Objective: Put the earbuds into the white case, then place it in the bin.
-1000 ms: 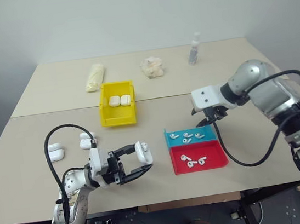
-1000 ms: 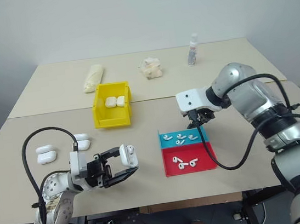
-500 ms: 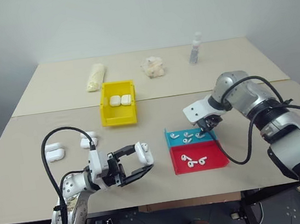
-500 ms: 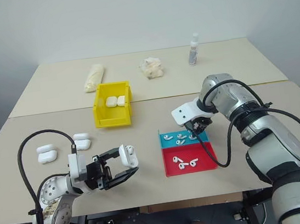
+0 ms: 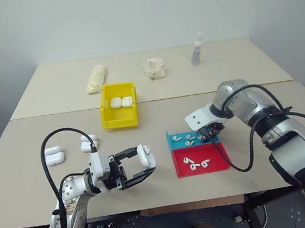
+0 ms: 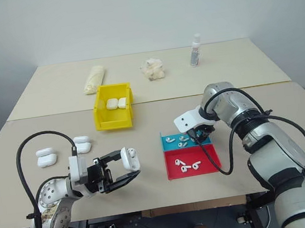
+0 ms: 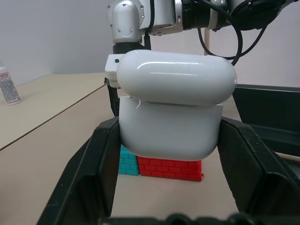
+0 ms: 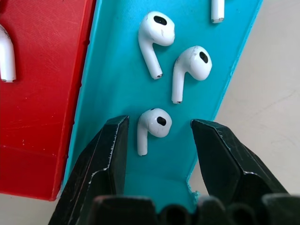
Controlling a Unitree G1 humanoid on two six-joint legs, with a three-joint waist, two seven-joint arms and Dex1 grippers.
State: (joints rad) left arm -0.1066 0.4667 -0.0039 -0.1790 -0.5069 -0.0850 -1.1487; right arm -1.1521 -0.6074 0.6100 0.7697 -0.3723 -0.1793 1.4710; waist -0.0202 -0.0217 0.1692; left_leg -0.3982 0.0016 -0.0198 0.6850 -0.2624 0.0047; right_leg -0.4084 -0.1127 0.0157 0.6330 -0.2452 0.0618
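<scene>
- The left pincer (image 5: 138, 166) hovers above the near left part of the beige desk (image 5: 158, 113), pointing sideways toward the robot's right.
- Its two black fingers are clamped on a small glossy white rounded case (image 7: 171, 110), gripping the lower body from both sides; the hinged lid stands wide open.
- The right pincer (image 8: 159, 136) points steeply down into the shallow teal plastic tray (image 5: 174, 140), at the end of the tray farthest from the left arm.
- Its black fingers stand partly apart, holding nothing, with one tiny glossy white stemmed earbud (image 8: 152, 126) lying on the teal floor between the tips.
- Whether the tips touch the tray floor cannot be told.
- Two more earbuds (image 8: 190, 68) lie just beyond that one in the same tray.
- A shallow red plastic tray (image 5: 218, 164) sits touching the teal one on the near side, with a few white earbuds inside.
- The small bright yellow plastic bin (image 5: 120, 118) stands toward the middle of the desk, well apart from both trays, with two closed white cases (image 5: 122, 102) side by side inside.
- More white cases (image 5: 55, 155) lie on the desk at the robot's left.
- A small clear bottle (image 5: 197, 50), a crumpled pale wad (image 5: 155, 68) and a pale yellowish bag (image 5: 95, 78) rest along the far part.
</scene>
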